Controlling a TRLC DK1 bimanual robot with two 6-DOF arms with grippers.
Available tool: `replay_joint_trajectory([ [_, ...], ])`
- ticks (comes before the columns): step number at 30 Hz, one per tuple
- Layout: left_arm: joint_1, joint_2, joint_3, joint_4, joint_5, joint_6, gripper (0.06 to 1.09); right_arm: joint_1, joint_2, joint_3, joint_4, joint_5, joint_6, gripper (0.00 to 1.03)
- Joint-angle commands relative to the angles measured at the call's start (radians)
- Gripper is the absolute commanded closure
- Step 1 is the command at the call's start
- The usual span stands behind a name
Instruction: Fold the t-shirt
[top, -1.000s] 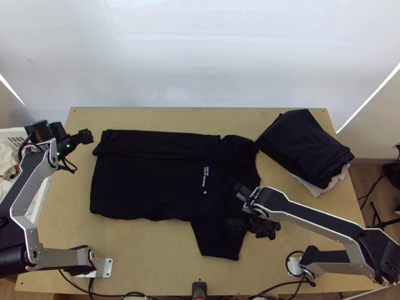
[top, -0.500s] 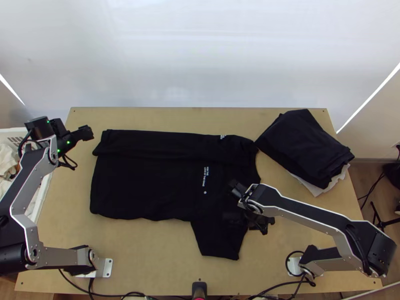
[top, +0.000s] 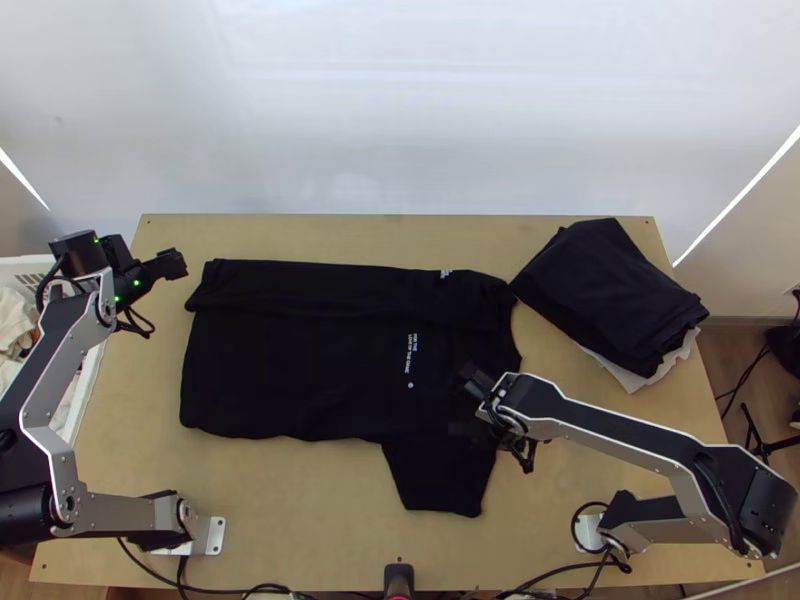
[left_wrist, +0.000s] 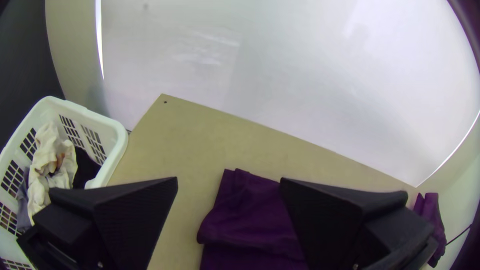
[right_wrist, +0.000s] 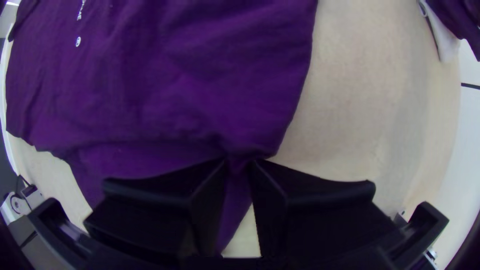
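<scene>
The black t-shirt (top: 300, 370) lies spread sideways, its far long side folded over in a strip and one sleeve (top: 435, 480) pointing to the near edge. My right gripper (top: 500, 432) is low over the shoulder by that sleeve. In the right wrist view the t-shirt (right_wrist: 175, 90) looks purple, and its cloth gathers between the close fingertips of my right gripper (right_wrist: 239, 161), shut on it. My left gripper (top: 170, 265) is beside the far left corner of the shirt; in the left wrist view the left gripper (left_wrist: 229, 179) stands open, with the t-shirt (left_wrist: 250, 215) beyond its fingers.
A stack of folded dark clothes (top: 610, 295) with a white piece under it lies at the far right, close to the collar end. A white basket (left_wrist: 112, 132) holding clothes stands at the table's left side. Bare wood (top: 290, 510) lies along the near side.
My right gripper has moved down onto the shoulder and shut on cloth there; the sleeve's hem has shifted slightly. The left arm shifted slightly at first, then stayed almost still.
</scene>
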Motion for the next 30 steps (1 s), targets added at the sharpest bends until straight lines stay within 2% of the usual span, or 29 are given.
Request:
replay_joint_trajectory([
  [1,-0.018,-0.004,0.005,-0.131,0.000,0.067,0.10,0.028,-0.021,-0.005,-0.001,0.066,0.008,1.00],
  [4,-0.050,-0.009,-0.013,-0.393,-0.002,0.300,0.10,0.037,-0.041,-0.002,-0.018,0.067,0.008,1.00],
  [6,-0.041,-0.010,-0.019,-0.551,-0.013,0.405,0.10,0.037,-0.045,0.001,-0.019,0.067,0.012,1.00],
  [8,-0.044,-0.005,-0.015,-0.691,-0.080,0.503,0.10,0.037,-0.045,0.001,-0.019,0.067,0.017,1.00],
  [11,-0.071,-0.025,-0.062,-0.783,-0.218,0.621,0.10,0.033,-0.033,0.005,-0.019,0.067,0.023,1.00],
  [14,-0.130,-0.062,-0.124,-0.833,-0.329,0.670,0.10,0.033,-0.024,0.018,-0.019,0.067,0.024,1.00],
  [18,-0.177,-0.142,-0.193,-0.830,-0.315,0.715,0.10,0.034,-0.013,0.033,-0.019,0.067,0.026,1.00],
  [25,-0.232,-0.154,-0.271,-0.901,-0.333,0.669,0.11,0.034,-0.007,0.039,-0.019,0.069,0.027,1.00],
  [30,-0.238,-0.183,-0.317,-0.872,-0.332,0.678,0.14,0.036,-0.003,0.038,-0.019,0.069,0.031,1.00],
])
